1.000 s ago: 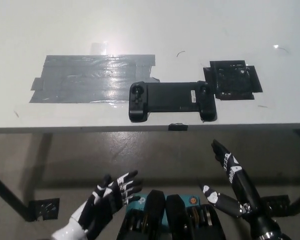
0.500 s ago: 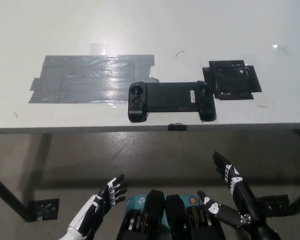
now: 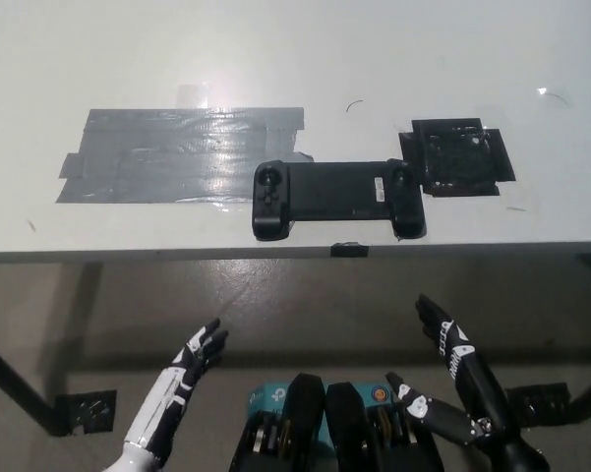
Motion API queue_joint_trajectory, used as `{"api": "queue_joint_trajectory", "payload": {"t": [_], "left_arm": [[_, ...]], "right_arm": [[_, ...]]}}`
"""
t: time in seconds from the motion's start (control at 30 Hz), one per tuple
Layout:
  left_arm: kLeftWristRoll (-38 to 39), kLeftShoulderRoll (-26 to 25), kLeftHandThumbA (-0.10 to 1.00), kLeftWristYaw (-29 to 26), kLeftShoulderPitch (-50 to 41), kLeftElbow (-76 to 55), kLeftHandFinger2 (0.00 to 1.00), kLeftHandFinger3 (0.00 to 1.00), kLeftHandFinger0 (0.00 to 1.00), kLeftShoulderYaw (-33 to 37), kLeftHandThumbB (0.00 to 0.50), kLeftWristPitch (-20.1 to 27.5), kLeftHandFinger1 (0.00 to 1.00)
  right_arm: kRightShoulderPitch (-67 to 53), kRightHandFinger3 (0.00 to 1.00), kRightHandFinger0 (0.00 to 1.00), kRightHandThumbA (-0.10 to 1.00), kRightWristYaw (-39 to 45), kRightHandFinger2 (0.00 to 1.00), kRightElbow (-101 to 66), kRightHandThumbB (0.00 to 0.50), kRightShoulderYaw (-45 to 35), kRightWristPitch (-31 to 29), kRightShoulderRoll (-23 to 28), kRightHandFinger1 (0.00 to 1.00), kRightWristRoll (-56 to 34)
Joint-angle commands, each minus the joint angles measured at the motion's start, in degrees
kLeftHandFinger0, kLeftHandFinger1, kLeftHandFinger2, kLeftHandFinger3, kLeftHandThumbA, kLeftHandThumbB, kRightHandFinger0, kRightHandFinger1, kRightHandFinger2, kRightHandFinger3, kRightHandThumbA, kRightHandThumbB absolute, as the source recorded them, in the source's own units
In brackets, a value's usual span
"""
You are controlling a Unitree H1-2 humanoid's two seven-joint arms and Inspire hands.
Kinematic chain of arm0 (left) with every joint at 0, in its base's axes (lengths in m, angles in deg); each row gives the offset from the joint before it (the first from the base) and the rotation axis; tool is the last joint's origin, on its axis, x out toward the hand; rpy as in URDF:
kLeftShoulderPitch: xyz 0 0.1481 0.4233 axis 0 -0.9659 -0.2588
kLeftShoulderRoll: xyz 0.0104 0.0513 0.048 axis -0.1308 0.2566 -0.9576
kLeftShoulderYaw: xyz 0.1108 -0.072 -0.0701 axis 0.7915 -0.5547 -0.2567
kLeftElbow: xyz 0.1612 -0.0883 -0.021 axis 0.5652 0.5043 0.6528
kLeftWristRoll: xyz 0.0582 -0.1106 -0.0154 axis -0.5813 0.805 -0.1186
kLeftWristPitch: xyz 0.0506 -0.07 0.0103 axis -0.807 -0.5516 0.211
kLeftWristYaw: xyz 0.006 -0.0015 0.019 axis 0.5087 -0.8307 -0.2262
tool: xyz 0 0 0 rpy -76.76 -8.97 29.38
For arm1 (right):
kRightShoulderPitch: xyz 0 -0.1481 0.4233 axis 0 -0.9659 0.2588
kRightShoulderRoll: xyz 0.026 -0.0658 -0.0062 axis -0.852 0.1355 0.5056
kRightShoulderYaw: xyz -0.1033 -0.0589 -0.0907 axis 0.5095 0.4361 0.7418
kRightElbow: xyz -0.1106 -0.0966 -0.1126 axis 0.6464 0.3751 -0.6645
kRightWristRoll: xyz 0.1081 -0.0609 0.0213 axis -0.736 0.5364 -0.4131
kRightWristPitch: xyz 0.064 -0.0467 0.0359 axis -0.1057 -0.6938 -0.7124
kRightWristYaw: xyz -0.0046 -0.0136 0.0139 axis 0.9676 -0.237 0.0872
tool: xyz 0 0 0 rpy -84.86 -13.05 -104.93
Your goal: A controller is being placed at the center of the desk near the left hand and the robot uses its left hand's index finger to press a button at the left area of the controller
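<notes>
A black controller (image 3: 336, 198) lies on the white desk (image 3: 374, 59) close to its front edge, long side left to right, with a round stick on its left grip. My white left hand (image 3: 182, 379) is low at the lower left, below the desk edge and well short of the controller, fingers stretched out and apart, holding nothing. My black right hand (image 3: 450, 369) rests at the lower right, also below the desk edge, open with fingers together and thumb apart.
A wide patch of grey tape (image 3: 182, 152) covers the desk left of the controller. A square of black tape (image 3: 457, 157) sits just right of it. Dark table legs (image 3: 10, 383) cross the floor at lower left.
My left hand has turned and shifted left, its fingertips now higher in the picture. The right hand has dropped slightly. The controller has not moved.
</notes>
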Motion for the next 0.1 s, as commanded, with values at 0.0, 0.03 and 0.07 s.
{"api": "queue_joint_trajectory", "payload": {"t": [0.0, 0.03, 0.07], "left_arm": [[-5.03, 1.02, 1.00, -6.58, 1.31, -0.41, 1.00, 1.00, 1.00, -1.08, 0.347, 10.60, 1.00], [-5.89, 1.16, 1.00, -7.34, 1.19, -0.61, 1.00, 1.00, 1.00, -1.07, 0.353, 10.62, 1.00], [-6.17, 1.22, 1.00, -7.63, 1.16, -0.67, 1.00, 1.00, 1.00, -1.06, 0.354, 10.62, 1.00]], "right_arm": [[1.81, 1.00, 1.00, 0.70, 0.48, 1.00, -0.89, 0.203, 0.17, -2.86, -0.87, 1.00, -1.24], [1.82, 1.00, 1.00, 0.70, 0.53, 1.00, -0.89, 0.205, 0.17, -2.85, -0.90, 1.00, -1.37], [1.81, 1.00, 1.00, 0.71, 0.53, 1.00, -0.87, 0.207, 0.17, -2.87, -0.90, 1.00, -1.37]]}}
